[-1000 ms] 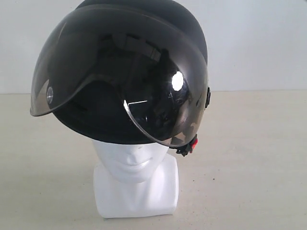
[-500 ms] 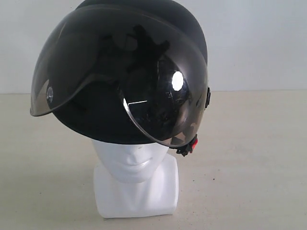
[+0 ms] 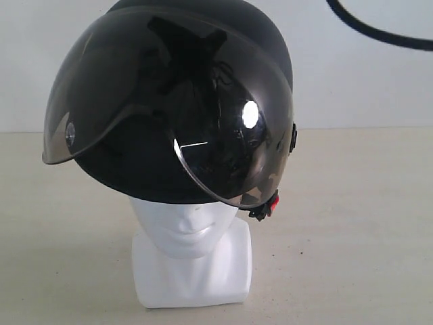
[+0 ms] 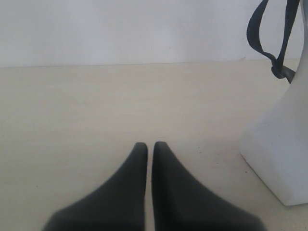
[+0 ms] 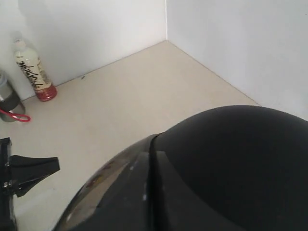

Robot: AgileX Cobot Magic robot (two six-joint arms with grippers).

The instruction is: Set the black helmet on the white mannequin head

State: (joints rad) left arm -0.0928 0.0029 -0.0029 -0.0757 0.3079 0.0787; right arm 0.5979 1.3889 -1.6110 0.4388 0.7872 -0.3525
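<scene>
Black matte helmet (image 3: 260, 37) sits on the white mannequin head (image 3: 193, 261), covering it down to the nose, with a smoky visor (image 3: 135, 88) across its front. Head stands upright on a beige table (image 3: 352, 223). Left gripper (image 4: 149, 146) is low near the head's base, its 2 fingers (image 4: 127, 183) almost touching, holding nothing. Right gripper is closed, above the helmet's crown.
</scene>
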